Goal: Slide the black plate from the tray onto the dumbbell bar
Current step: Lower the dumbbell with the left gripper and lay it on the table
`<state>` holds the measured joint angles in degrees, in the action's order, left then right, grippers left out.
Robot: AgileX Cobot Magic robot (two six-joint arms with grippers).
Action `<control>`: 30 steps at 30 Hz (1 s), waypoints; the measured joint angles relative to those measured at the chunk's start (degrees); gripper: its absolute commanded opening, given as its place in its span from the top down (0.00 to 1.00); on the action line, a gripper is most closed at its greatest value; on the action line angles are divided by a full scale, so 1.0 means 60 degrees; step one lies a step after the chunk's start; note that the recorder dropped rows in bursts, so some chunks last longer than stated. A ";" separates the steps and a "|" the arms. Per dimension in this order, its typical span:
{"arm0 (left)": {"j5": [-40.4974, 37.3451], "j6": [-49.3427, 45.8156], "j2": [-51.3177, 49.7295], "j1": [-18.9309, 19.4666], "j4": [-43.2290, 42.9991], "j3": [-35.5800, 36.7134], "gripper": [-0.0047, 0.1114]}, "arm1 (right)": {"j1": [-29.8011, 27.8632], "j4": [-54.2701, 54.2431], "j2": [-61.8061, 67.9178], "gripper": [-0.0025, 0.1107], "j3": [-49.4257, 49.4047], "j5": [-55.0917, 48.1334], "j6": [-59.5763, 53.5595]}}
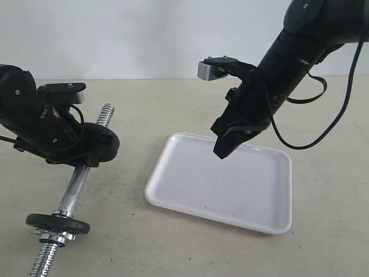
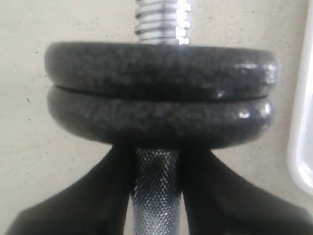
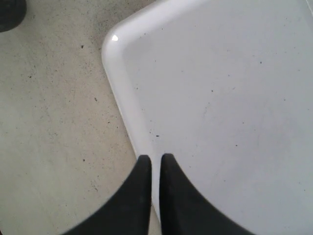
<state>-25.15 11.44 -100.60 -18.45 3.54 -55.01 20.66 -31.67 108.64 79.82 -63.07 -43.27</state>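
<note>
The chrome dumbbell bar (image 1: 75, 187) lies slanted on the table, and my left gripper (image 1: 86, 151) is shut on its knurled middle (image 2: 157, 191). Two black discs sit stacked on the bar just past my fingertips (image 2: 122, 161). The black plate (image 2: 161, 63) is the outer one, nearest the threaded end (image 2: 161, 22). In the exterior view these discs (image 1: 104, 141) show beside the gripper. Another black disc (image 1: 57, 223) sits near the bar's near end. The white tray (image 1: 222, 182) holds nothing. My right gripper (image 1: 222, 151) hangs shut and empty over the tray's rim (image 3: 117, 63).
The tray's edge (image 2: 301, 147) lies close to the discs on the bar. The right arm's cable (image 1: 311, 115) loops above the tray's far side. The table (image 1: 323, 242) is a pale speckled surface, bare around the tray.
</note>
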 measured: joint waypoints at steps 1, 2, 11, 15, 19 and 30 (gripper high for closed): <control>0.0016 0.0018 0.0000 0.0018 0.0084 0.0000 0.92 | 0.0000 0.0000 0.0000 0.96 0.0000 0.0000 0.0000; 0.0040 0.0036 0.0000 0.0018 0.0162 0.0000 0.92 | 0.0000 0.0000 0.0000 0.96 0.0000 0.0000 0.0000; 0.0209 0.0126 -0.0164 0.0018 0.0699 -0.0034 0.92 | 0.0000 -0.0054 0.0000 0.96 0.0000 0.0000 0.0018; 0.0641 0.0149 -0.0521 0.0018 0.0765 -0.0034 0.92 | 0.0000 -0.0060 0.0000 0.96 0.0000 0.0000 0.0018; 0.1057 0.0172 -0.0705 0.0018 0.0833 -0.0034 0.92 | 0.0000 -0.0060 0.0000 0.96 0.0000 0.0000 -0.0011; 0.1576 0.0235 -0.0807 0.0018 0.0889 -0.0034 0.92 | 0.0000 -0.0060 0.0000 0.96 0.0000 -0.0015 -0.0011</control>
<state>-15.70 12.85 -105.44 -18.34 8.87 -55.22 20.66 -32.03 108.64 79.82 -63.16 -43.33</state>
